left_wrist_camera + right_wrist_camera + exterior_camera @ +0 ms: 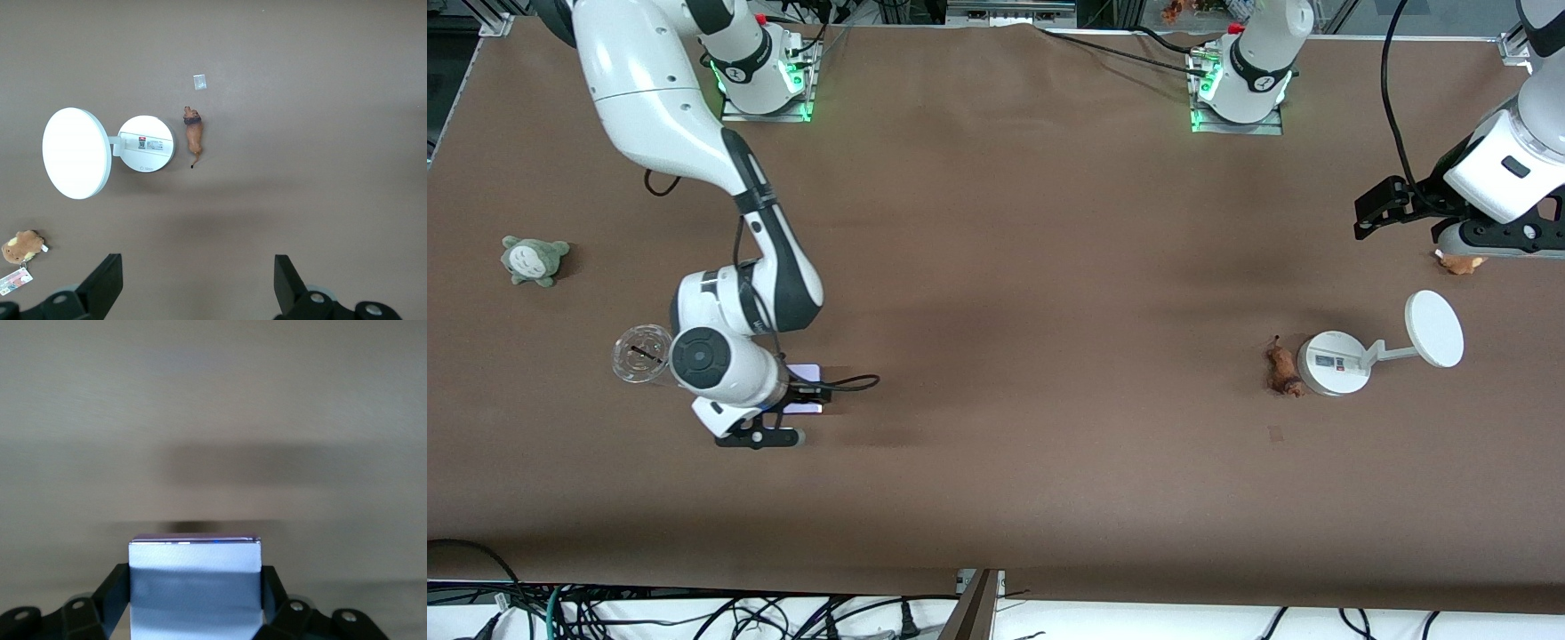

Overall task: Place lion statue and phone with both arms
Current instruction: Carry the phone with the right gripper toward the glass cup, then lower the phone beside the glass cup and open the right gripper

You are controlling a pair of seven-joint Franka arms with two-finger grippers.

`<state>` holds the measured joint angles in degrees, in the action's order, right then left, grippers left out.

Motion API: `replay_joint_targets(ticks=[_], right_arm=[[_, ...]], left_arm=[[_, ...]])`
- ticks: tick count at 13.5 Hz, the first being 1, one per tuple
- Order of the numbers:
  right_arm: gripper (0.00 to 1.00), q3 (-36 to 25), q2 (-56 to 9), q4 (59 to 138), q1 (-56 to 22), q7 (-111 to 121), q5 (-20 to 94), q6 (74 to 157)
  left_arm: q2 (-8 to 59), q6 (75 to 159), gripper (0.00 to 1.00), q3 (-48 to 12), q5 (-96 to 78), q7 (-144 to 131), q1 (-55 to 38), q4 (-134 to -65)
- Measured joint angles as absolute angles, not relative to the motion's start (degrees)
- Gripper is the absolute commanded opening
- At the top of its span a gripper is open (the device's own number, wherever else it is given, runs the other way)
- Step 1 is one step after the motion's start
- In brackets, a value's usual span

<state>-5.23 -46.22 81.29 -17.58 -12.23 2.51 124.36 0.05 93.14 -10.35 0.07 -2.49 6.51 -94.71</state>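
Observation:
The lion statue point(1282, 369) is a small reddish-brown figurine lying on the brown table, touching or almost touching the white stand's round base point(1332, 363). It also shows in the left wrist view point(194, 133). My left gripper point(1380, 208) is open and empty, up over the table toward the left arm's end, apart from the lion; its fingertips point(107, 270) frame bare table. My right gripper point(800, 402) is shut on the phone point(195, 577), a pale lavender slab held flat between the fingers just over the table. In the front view the phone point(807, 371) is partly hidden by the wrist.
The stand's white disc point(1434, 329) sticks out toward the left arm's end. A tan plush point(1460, 262) lies under the left wrist. A clear glass cup point(641, 353) stands beside the right wrist. A grey-green plush point(534, 260) lies at the right arm's end.

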Motion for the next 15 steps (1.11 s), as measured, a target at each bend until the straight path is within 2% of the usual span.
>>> replay_joint_targets(ticks=[9,13,14,15], right_arm=[[0.36,-5.2,-42.2,89.4,-13.2,-10.2,2.5,124.5],[0.37,-5.2,-42.2,91.9,-12.7,-10.2,2.5,128.1],[0.46,-5.2,-42.2,92.4,-12.7,-10.2,2.5,128.9],[0.82,-5.2,-42.2,92.7,-12.6,-10.2,2.5,129.3]], left_arm=[[0.1,93.1,1.0,-11.2,0.1,-2.5,6.4,-94.5],[0.1,93.1,1.0,-11.2,0.1,-2.5,6.4,-94.2],[0.1,93.1,1.0,-11.2,0.1,-2.5,6.4,-94.2],[0.1,93.1,1.0,-11.2,0.1,-2.5,6.4,-94.2]])
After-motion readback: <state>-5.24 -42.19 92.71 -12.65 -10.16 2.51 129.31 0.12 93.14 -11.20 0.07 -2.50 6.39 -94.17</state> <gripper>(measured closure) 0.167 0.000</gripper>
